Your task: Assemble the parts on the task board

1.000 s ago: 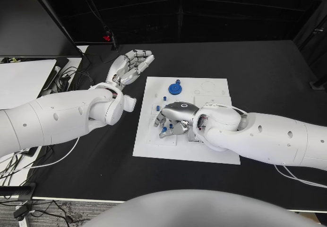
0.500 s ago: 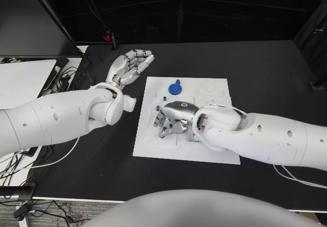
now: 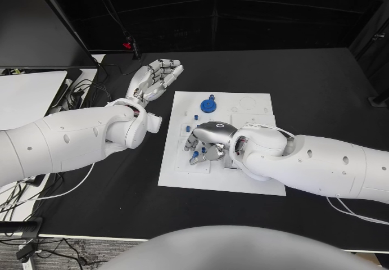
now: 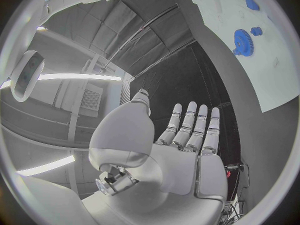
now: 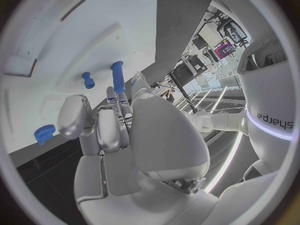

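The white task board [image 3: 218,180] lies mid-table. A blue gear [image 3: 208,105] stands near its far edge, and small blue pegs [image 3: 196,118] dot its left side. My right hand [image 3: 207,142] hovers low over the board's left middle, fingers curled down. In the right wrist view the fingertips [image 5: 111,94] reach the near end of a long blue peg [image 5: 117,75] while the thumb stays apart; whether the peg is held is unclear. A short blue peg [image 5: 88,80] and a small blue gear [image 5: 44,133] lie nearby. My left hand [image 3: 157,76] rests off the board's far left corner, fingers straight, holding nothing.
Cables and a white surface [image 3: 28,90] lie at the table's left edge. Black tabletop [image 3: 324,84] stretches right of and beyond the board. From the left wrist view the board [image 4: 262,75] and blue gear [image 4: 242,36] sit beside my flat left hand [image 4: 187,150].
My right hand has shifted very slightly over the board's left middle. The left arm has not moved.
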`<control>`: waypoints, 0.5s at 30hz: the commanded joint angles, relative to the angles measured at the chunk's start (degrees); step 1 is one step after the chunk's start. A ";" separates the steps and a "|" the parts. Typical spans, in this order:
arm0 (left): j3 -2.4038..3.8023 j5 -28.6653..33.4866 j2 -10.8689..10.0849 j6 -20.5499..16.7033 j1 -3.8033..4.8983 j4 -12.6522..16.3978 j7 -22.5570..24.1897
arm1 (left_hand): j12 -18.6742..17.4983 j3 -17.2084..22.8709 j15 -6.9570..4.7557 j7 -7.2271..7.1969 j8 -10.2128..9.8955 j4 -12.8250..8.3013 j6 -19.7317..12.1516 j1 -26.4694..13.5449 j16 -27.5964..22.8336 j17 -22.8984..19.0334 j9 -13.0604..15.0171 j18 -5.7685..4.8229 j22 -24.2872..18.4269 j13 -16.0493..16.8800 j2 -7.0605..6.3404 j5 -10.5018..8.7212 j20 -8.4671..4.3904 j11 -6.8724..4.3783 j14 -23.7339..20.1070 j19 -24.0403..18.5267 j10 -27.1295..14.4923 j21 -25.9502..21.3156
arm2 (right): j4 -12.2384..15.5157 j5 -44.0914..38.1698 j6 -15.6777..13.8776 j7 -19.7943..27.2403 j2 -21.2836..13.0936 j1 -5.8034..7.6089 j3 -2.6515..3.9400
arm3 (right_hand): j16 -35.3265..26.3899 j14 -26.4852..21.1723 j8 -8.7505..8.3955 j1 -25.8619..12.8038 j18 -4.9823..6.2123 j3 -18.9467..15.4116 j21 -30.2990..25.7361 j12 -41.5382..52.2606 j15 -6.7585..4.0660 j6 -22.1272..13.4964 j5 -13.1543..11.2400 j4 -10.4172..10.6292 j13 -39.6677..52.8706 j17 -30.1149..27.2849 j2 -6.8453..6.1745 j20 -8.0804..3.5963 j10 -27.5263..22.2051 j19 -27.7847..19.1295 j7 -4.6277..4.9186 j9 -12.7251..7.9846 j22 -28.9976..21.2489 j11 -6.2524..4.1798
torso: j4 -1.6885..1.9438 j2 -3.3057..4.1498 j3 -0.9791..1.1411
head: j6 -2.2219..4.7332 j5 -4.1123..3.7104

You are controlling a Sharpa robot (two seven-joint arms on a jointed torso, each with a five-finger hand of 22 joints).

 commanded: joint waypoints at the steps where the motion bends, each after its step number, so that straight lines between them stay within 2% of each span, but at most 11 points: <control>1: 0.05 0.04 -0.08 0.37 0.09 0.00 6.83 | 0.36 -0.33 -0.09 8.55 0.28 -0.14 -0.30 -0.02 0.29 -0.05 -0.05 -1.05 -0.05 -0.08 0.67 0.30 0.13 -0.09 -0.42 0.21 -0.40 0.33 | 0.36 -1.00 1.78 -1.12 -0.21 0.01 0.01 | -0.25 0.58 -0.01 -0.65 0.96 -0.13 -0.23 0.28 0.41 0.15 0.10 -0.05 0.11 -0.10 0.08 0.20 -0.20 -0.36 -0.04 0.07 -0.13 -0.03 | 0.02 0.00 -0.02 | 0.00 -0.10; 8: 0.05 0.04 -0.07 0.43 0.09 -0.07 6.81 | 0.46 -0.42 -0.09 8.56 0.36 -0.14 -0.31 0.06 0.38 -0.13 -0.09 -1.05 -0.08 -0.11 0.75 0.38 0.13 -0.09 -0.42 0.20 -0.41 0.33 | 0.35 -1.30 2.42 -2.70 -0.46 -0.05 0.01 | -0.22 0.63 0.12 0.15 0.97 0.49 -0.15 0.91 0.27 0.55 0.10 -0.64 0.20 0.01 0.85 0.13 0.46 -0.24 -0.22 0.10 -0.09 -0.22 | 0.06 -0.02 0.01 | 0.00 -0.18; 15: 0.05 0.04 -0.02 0.43 0.09 -0.15 6.78 | 0.46 -0.42 -0.09 8.56 0.36 -0.14 -0.31 0.06 0.38 -0.13 -0.09 -1.05 -0.08 -0.11 0.75 0.38 0.13 -0.09 -0.42 0.20 -0.41 0.33 | 0.17 -1.36 2.34 -2.78 -0.29 -0.07 0.01 | -0.11 0.74 0.61 1.37 0.97 1.20 -0.03 1.60 -0.12 1.83 0.08 -1.17 0.14 0.31 1.85 -0.15 1.61 -0.10 -0.87 0.22 -0.02 -0.75 | 0.05 -0.03 0.01 | 0.00 -0.33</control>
